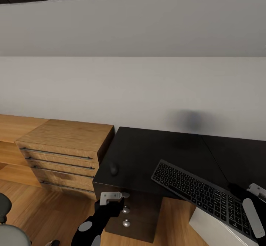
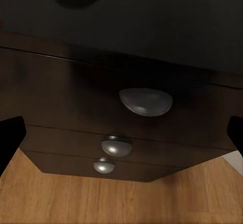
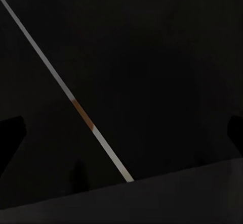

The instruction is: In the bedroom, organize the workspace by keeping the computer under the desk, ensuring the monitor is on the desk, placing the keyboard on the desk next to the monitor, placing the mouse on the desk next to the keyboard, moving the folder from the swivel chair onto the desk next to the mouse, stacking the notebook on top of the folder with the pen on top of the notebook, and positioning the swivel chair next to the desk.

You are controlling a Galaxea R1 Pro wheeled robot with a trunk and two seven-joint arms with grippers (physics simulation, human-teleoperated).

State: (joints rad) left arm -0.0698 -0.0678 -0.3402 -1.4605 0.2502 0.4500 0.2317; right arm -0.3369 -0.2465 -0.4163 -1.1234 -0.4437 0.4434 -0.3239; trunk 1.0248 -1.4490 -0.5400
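Keyboard (image 1: 205, 196) on desk; right gripper (image 1: 255, 198) empty; left gripper (image 2: 121, 138) wide by desk (image 1: 147, 153); mouse (image 1: 113, 169) on top

Desk (image 1: 147, 153) stands against the wall, drawer unit (image 1: 62, 153) touching its left side. Mouse (image 1: 113, 169) lies on the desk near the front left corner. Keyboard (image 1: 207, 194) sits right of the mouse, well apart, set at a slant, its right end overhanging the desk's front edge. Three knobs (image 1: 126, 210) run down the desk's front below the mouse. Swivel chair (image 1: 9, 231) at lower left, on the floor before the drawer unit.
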